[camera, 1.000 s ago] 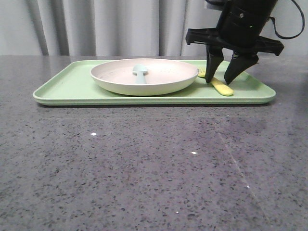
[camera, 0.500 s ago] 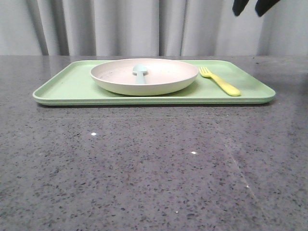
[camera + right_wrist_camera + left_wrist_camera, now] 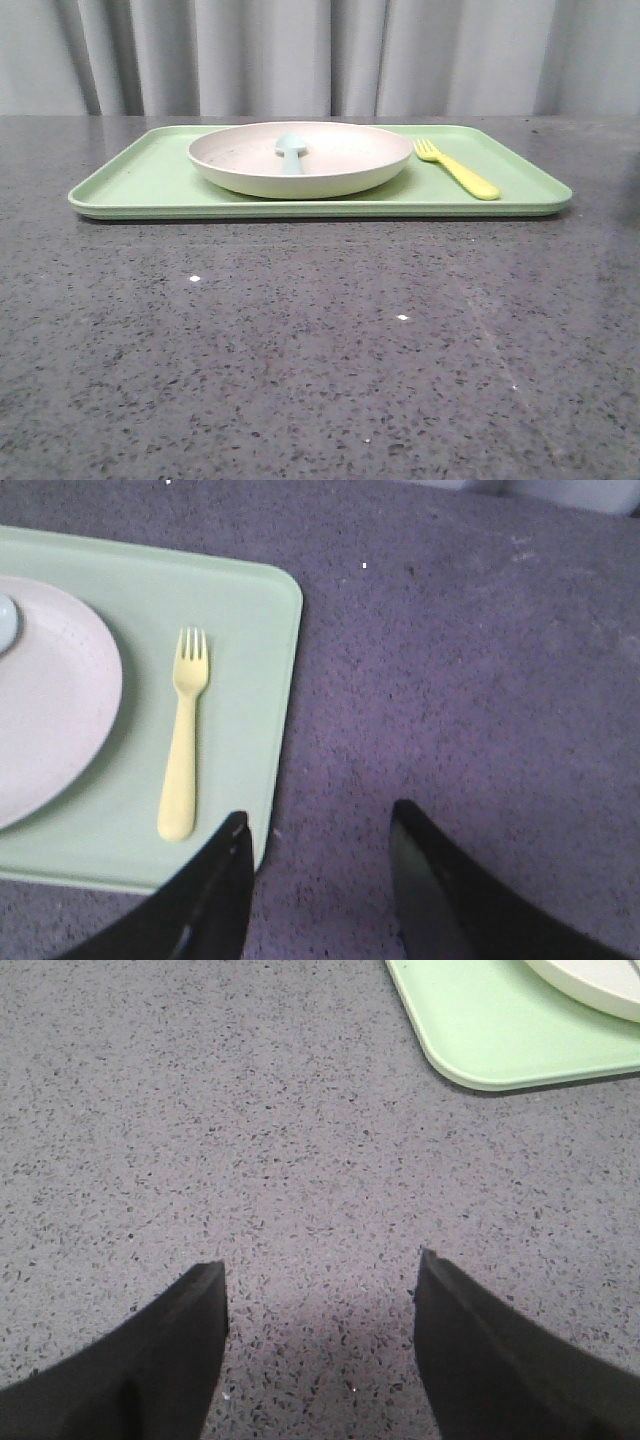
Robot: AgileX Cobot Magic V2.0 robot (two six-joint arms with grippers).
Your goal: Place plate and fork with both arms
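Plate (image 3: 300, 160): resting on the light-green tray (image 3: 140, 185), left of centre, a pale blue spoon (image 3: 291, 152) lying in its bowl.
Fork (image 3: 457, 169): flat on the tray just beside the plate's right rim, apart from it, tines toward the curtain, handle toward the near edge.
Left gripper (image 3: 320, 1300): spread wide and empty, hovering over bare grey table (image 3: 200, 1110) with only the tray's corner and part of the plate in its wrist view.
Right gripper (image 3: 315, 860): likewise parted, holding nothing, hanging over the table just off the tray's right corner, fork (image 3: 184, 740) well clear of the fingers.
Front view: neither arm visible.
Step in hand, by judgement: both items appear set down; task looks nearly or fully complete.
Doing it well: best to pull both arms straight away from the tray, jaws kept apart, avoiding any brush against the tray's rim that could shift fork or plate.
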